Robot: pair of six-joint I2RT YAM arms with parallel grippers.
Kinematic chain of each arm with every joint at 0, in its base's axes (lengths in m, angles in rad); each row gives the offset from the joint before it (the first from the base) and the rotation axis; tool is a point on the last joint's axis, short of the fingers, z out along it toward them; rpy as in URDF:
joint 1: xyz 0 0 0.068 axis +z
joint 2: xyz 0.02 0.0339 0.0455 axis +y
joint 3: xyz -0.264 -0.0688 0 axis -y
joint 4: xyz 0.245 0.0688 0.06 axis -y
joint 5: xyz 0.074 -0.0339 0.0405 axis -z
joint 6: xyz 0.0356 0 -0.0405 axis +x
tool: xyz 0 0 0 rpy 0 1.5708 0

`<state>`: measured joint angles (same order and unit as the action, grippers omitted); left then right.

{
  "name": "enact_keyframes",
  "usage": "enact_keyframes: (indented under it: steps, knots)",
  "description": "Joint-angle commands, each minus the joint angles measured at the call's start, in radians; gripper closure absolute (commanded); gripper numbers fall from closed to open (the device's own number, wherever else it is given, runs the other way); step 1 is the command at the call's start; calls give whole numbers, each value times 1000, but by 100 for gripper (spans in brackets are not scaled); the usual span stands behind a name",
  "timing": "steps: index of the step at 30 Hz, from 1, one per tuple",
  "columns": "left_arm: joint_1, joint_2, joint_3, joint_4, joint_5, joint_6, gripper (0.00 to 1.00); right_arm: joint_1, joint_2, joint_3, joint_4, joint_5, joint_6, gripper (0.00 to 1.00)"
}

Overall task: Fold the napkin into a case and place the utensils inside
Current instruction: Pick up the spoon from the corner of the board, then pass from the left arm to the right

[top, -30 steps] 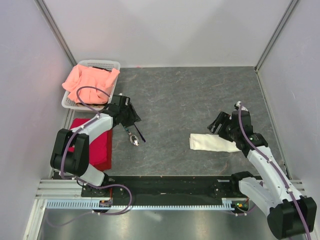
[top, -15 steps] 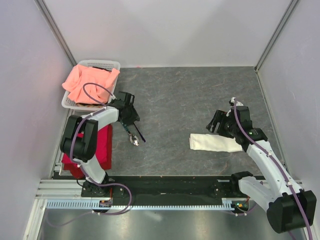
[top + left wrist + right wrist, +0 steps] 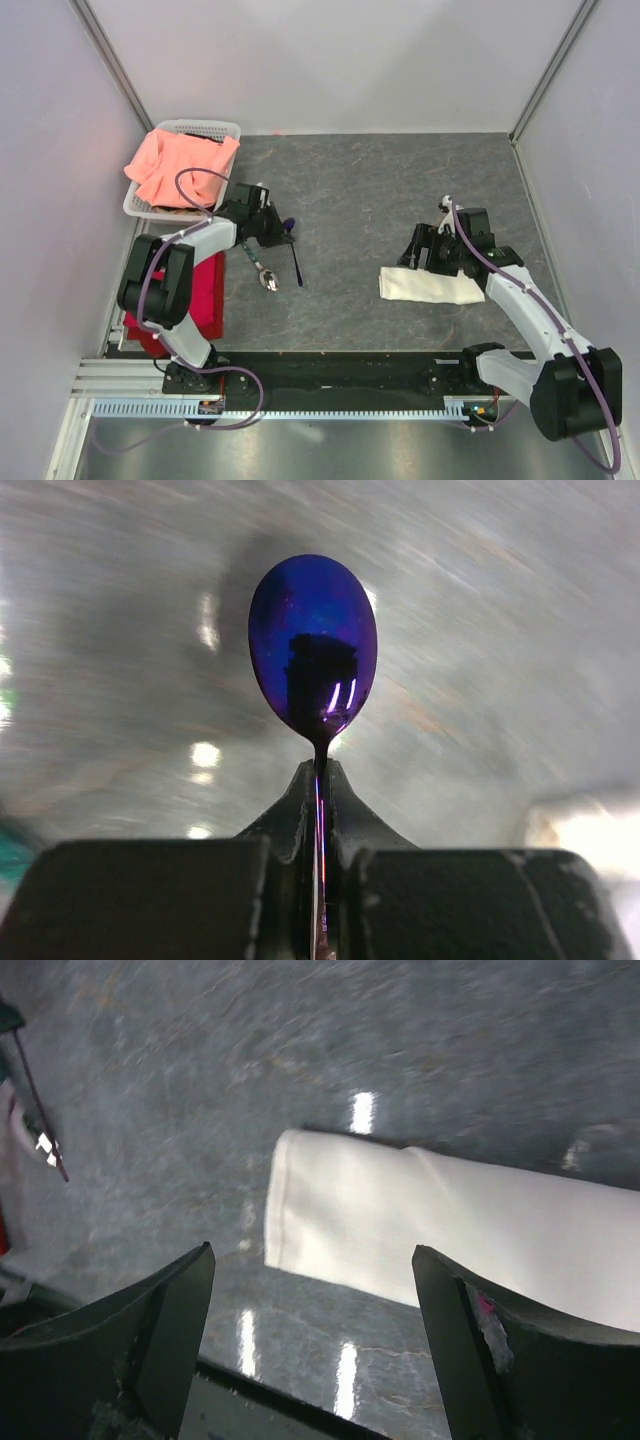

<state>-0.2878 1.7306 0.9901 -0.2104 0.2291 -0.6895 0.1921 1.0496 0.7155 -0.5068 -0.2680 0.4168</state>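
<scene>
My left gripper (image 3: 284,234) (image 3: 320,770) is shut on the neck of a utensil with a round purple head (image 3: 288,225) (image 3: 312,640). Its thin dark handle runs toward the near edge in the top view. The other utensil, with a shiny silver bowl (image 3: 268,282), lies on the table just left of that handle. The napkin lies folded into a narrow cream-white case (image 3: 430,285) (image 3: 400,1225) on the right. My right gripper (image 3: 412,256) (image 3: 312,1255) hangs open over the case's left end, with nothing between its fingers.
A white basket (image 3: 234,130) holding a salmon-pink cloth (image 3: 180,165) stands at the back left. A red cloth (image 3: 200,290) lies under the left arm. Pale walls close the table on three sides, and a black rail (image 3: 330,365) runs along the near edge.
My left gripper has shut on the purple-headed utensil and shifted it right, away from the silver spoon. My right gripper has moved left along the case and opened wider.
</scene>
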Motion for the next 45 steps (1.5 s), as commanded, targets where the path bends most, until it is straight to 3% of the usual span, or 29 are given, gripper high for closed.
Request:
enact_keyframes:
  steps: [1,6,8,13,21,24,27,28,29,31,32,34,35,37,40,42,43,45]
  knots:
    - [-54,-185,-85,328,413,10,98,3,62,32,118,-331,-69,11]
    - [-226,-270,-174,752,587,-108,98,160,110,45,237,-490,-23,12]
    - [-286,-266,-199,853,639,-131,98,238,115,50,292,-522,8,12]
    - [-309,-241,-275,1218,702,-292,98,302,63,-22,473,-603,103,14]
    - [-309,-215,-298,1323,665,-364,98,412,43,-123,720,-567,258,27]
    - [-312,-229,-306,1332,636,-375,98,446,47,-133,776,-513,284,39]
    - [-312,-250,-318,1313,613,-363,98,466,47,-123,765,-459,280,59]
    - [-310,-270,-321,1303,604,-354,98,469,52,-116,749,-453,277,86]
    - [-310,-282,-324,1249,598,-340,98,471,68,-96,728,-442,258,100]
    - [-303,-316,-311,1147,592,-254,91,478,81,-74,656,-439,222,100]
    - [-292,-356,-295,1052,596,-213,76,481,72,-41,601,-409,144,100]
    - [-255,-411,-274,838,592,-93,62,481,60,10,360,-237,46,100]
    - [-239,-480,-271,776,578,-58,40,481,58,66,282,-174,-1,100]
    - [-199,-546,-248,561,514,49,27,481,49,107,119,1,-111,100]
    - [-191,-617,-115,180,318,191,20,490,44,168,-4,197,-213,100]
    - [-186,-583,3,41,259,157,19,506,49,205,-50,262,-278,100]
    - [-180,-557,49,-84,248,124,22,536,53,219,-61,380,-298,100]
    - [-175,-469,175,-174,292,10,27,576,55,229,-81,534,-344,100]
